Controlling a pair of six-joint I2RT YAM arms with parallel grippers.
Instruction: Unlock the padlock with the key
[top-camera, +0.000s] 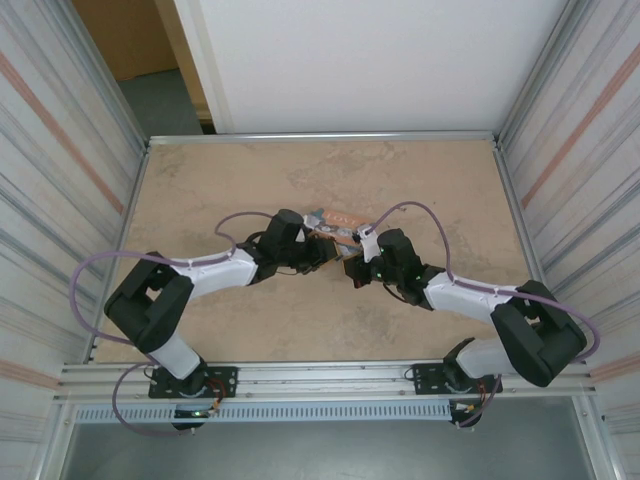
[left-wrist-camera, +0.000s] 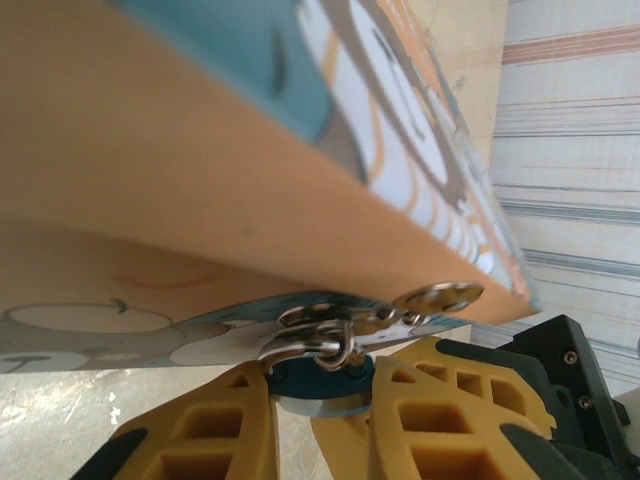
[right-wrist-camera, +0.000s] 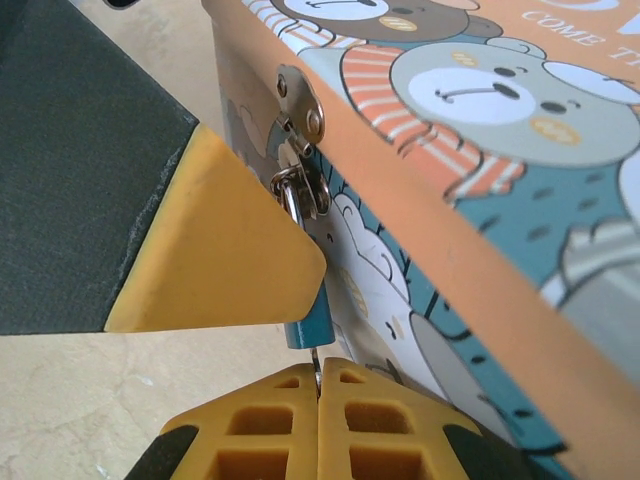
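The left gripper (left-wrist-camera: 322, 372) is seen closed on the padlock (left-wrist-camera: 320, 392): its two yellow fingers (left-wrist-camera: 215, 430) are pressed against the blue body from both sides, and the body is held between their tips. The silver shackle (left-wrist-camera: 312, 342) is passed through the metal latch (left-wrist-camera: 435, 297) of the tin box (left-wrist-camera: 200, 200), so the padlock is hung at the front wall of the box, just under the edge of the lid. In the right wrist view the right gripper (right-wrist-camera: 318, 372) is shown with its yellow fingers (right-wrist-camera: 385, 420) brought fully together, and a thin metal piece, taken to be the key (right-wrist-camera: 316, 358), is pinched between them. This piece is pointed upward and is met by the underside of the blue padlock (right-wrist-camera: 308, 322); how deep it is inserted cannot be told. One finger of the left gripper (right-wrist-camera: 215, 250) is placed over the side of the padlock and most of the padlock is hidden by it. Above, the latch (right-wrist-camera: 300, 100) is fixed on the lid, which is printed with cartoon bears on orange and teal. From the top camera both arms are seen stretched toward the middle of the table (top-camera: 250, 180), with the left gripper (top-camera: 322, 252) and the right gripper (top-camera: 352, 268) brought close together at the near side of the tin box (top-camera: 335, 222).
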